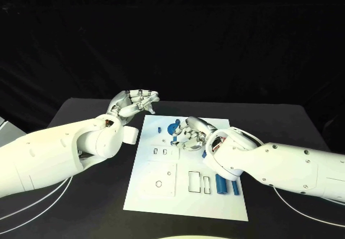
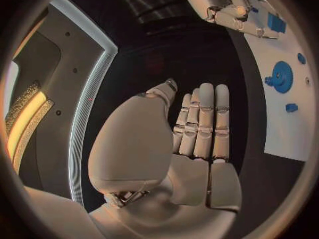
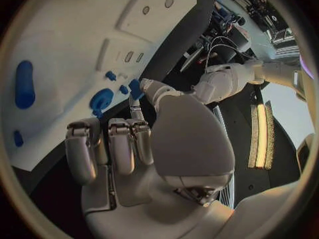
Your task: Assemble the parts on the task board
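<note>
The white task board (image 1: 180,204) lies in the middle of the table. My right hand (image 1: 190,133) hovers well above its far part, its other fingers curled in. Thumb and one finger pinch a small blue block (image 3: 135,87), also seen beside that hand (image 2: 276,22). A blue gear (image 1: 175,129) (image 2: 282,77) (image 3: 101,98) stands on the board just beyond the hand, with small blue pieces (image 2: 291,107) near it. My left hand (image 1: 133,103) is raised off the board's far left corner and holds nothing, its fingers (image 2: 201,122) straight and side by side.
Two blue cylinders (image 1: 227,186) lie side by side near the board's right edge. Empty slots and outlines (image 1: 164,179) mark the board's middle. White cables (image 1: 43,199) run over the black table at the front left.
</note>
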{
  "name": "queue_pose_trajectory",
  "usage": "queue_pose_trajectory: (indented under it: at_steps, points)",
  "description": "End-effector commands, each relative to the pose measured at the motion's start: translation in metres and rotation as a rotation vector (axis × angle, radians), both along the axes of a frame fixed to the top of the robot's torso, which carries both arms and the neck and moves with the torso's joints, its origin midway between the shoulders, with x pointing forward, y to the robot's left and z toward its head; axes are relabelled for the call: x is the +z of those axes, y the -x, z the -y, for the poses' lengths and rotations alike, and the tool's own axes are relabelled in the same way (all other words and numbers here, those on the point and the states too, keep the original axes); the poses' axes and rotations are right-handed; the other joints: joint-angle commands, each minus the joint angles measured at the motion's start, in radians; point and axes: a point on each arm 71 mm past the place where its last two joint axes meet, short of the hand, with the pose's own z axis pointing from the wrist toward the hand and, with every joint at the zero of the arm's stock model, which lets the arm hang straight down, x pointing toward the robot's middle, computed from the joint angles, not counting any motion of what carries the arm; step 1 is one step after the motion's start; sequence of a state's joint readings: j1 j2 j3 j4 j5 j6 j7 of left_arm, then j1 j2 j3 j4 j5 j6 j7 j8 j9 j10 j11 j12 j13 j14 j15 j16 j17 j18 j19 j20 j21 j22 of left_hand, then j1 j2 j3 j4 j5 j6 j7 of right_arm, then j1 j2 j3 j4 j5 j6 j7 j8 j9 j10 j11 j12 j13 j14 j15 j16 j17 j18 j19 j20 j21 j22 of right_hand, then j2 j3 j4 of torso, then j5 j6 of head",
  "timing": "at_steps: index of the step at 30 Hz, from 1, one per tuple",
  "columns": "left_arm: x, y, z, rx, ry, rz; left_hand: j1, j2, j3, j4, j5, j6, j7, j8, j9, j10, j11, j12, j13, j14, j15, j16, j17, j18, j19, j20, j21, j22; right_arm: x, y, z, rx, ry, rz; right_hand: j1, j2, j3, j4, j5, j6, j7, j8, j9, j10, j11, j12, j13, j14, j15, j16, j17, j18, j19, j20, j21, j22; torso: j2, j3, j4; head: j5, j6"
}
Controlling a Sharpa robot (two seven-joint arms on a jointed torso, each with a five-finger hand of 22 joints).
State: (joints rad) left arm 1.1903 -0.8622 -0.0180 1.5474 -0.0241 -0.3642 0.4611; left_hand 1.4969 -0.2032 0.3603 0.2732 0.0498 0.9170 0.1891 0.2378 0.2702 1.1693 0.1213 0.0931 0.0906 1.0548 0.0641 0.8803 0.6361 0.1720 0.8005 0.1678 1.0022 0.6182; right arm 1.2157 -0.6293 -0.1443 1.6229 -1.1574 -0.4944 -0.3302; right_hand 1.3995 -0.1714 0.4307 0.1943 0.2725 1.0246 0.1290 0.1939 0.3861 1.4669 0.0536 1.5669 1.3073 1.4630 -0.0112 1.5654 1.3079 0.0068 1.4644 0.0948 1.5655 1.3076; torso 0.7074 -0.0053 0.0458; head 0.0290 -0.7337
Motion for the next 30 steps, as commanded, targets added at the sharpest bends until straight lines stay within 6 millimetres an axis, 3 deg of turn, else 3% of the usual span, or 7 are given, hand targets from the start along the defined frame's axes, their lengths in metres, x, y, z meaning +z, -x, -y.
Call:
queue_pose_trajectory:
  at_steps: [1, 15, 30]
  points:
    - [0.000, 0.000, 0.004, -0.018, 0.008, -0.007, -0.011, 0.002, 0.005, -0.001, 0.000, 0.000, -0.006, -0.002, 0.001, 0.009, -0.002, 0.006, 0.002, 0.003, -0.008, 0.008, 0.002, 0.010, -0.007, -0.001, 0.006, 0.002, -0.008, 0.004, -0.005, -0.003, 0.071, -0.010, -0.013, -0.003, 0.004, 0.003, -0.002, -0.001, -0.001, 0.004, 0.004, 0.104, -0.005, 0.004, 0.263, 0.108, -0.007, 0.005, 0.263, -0.007, 0.106, -0.006, 0.005, 0.263, 0.000, -0.0001, 0.0007, 0.005, -0.004]
    - [-0.001, 0.000, 0.007, -0.029, 0.006, -0.014, -0.012, 0.001, 0.006, -0.001, 0.000, 0.000, -0.007, -0.002, 0.003, 0.013, -0.004, 0.010, 0.004, 0.004, -0.010, 0.014, 0.004, 0.010, -0.008, -0.001, 0.009, 0.004, -0.025, 0.014, -0.025, 0.028, 0.119, 0.040, -0.031, -0.010, 0.001, 0.005, -0.008, 0.001, -0.003, 0.011, 0.007, 0.104, -0.006, 0.004, 0.263, 0.108, -0.009, 0.005, 0.263, -0.007, 0.106, -0.007, 0.005, 0.263, 0.002, 0.0016, 0.0005, 0.008, -0.008]
    - [-0.001, 0.000, 0.007, -0.032, 0.004, -0.018, -0.013, 0.001, 0.006, -0.001, 0.000, 0.000, -0.008, -0.002, 0.003, 0.012, -0.004, 0.010, 0.004, 0.004, -0.010, 0.016, 0.005, 0.010, -0.009, -0.001, 0.011, 0.005, -0.032, 0.014, -0.030, 0.047, 0.139, 0.103, -0.037, -0.013, 0.000, 0.006, -0.008, 0.001, -0.004, 0.013, 0.007, 0.104, -0.007, 0.004, 0.263, 0.108, -0.009, 0.005, 0.263, -0.007, 0.106, -0.007, 0.005, 0.263, 0.002, 0.0019, -0.0003, 0.013, -0.010]
